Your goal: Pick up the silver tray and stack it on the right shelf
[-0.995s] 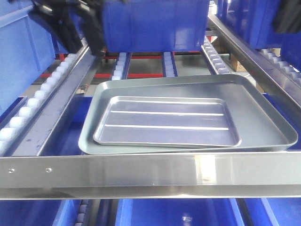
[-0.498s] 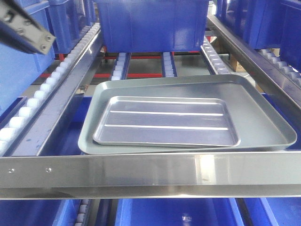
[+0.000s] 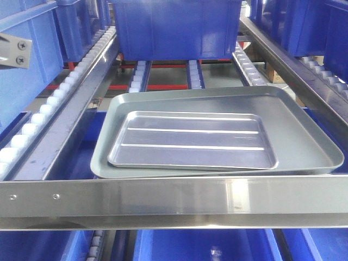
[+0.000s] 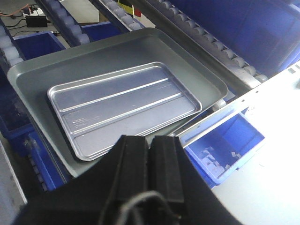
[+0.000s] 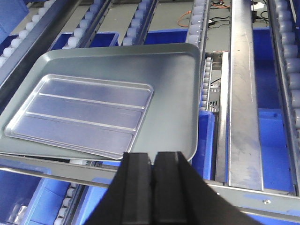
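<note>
The silver tray (image 3: 193, 140) lies inside the grey tray (image 3: 296, 130), toward its 8 o'clock corner, on the shelf behind the front bar (image 3: 163, 202). The front view shows only the edge of the left gripper, at 10 o'clock, and a blue bin (image 3: 176, 27) at 12 o'clock. The left wrist view shows the left gripper (image 4: 149, 168) at 6 o'clock, fingers pressed together, holding nothing, apart from the silver tray (image 4: 123, 108). The right wrist view shows the right gripper (image 5: 152, 185) likewise closed and empty, with white rollers (image 5: 199, 18) at 1 o'clock.
</note>
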Robot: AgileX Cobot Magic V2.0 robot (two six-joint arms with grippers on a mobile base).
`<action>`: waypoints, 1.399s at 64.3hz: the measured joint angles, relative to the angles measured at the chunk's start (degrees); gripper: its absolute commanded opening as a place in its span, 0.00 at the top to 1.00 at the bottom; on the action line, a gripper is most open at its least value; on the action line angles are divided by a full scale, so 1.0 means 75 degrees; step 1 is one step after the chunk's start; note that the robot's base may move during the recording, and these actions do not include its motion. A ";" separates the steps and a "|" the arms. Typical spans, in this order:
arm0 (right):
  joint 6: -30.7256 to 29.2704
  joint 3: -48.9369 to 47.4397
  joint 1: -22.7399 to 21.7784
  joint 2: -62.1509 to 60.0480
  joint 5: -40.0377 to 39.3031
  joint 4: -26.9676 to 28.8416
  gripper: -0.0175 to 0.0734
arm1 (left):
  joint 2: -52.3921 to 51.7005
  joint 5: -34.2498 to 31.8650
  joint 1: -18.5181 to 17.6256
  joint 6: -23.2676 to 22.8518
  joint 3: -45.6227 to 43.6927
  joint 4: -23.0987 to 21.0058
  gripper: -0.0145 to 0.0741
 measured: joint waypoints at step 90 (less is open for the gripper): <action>0.0000 0.0026 0.0000 0.0000 0.0000 0.0000 0.75 | -0.5751 0.1542 0.5113 0.3379 0.2859 -0.2668 0.95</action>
